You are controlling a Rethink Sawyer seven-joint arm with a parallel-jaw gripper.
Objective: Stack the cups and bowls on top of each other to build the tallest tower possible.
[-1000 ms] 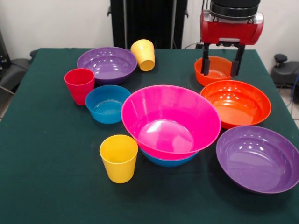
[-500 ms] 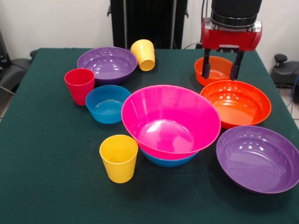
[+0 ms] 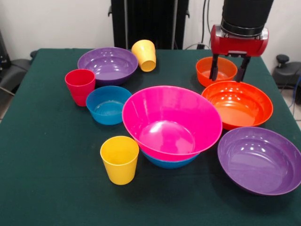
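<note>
Your hand (image 3: 229, 74) hangs spread wide and empty above the far rim of the big orange bowl (image 3: 237, 103), just beside the small orange bowl (image 3: 215, 70). The pink bowl (image 3: 171, 121) sits nested in a blue bowl (image 3: 170, 161) mid-worktop (image 3: 47, 165).

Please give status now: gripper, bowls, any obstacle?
Gripper open, empty, above big orange bowl. Pink bowl sits in a blue bowl; other bowls and cups apart on table. Nothing in the way.
</note>
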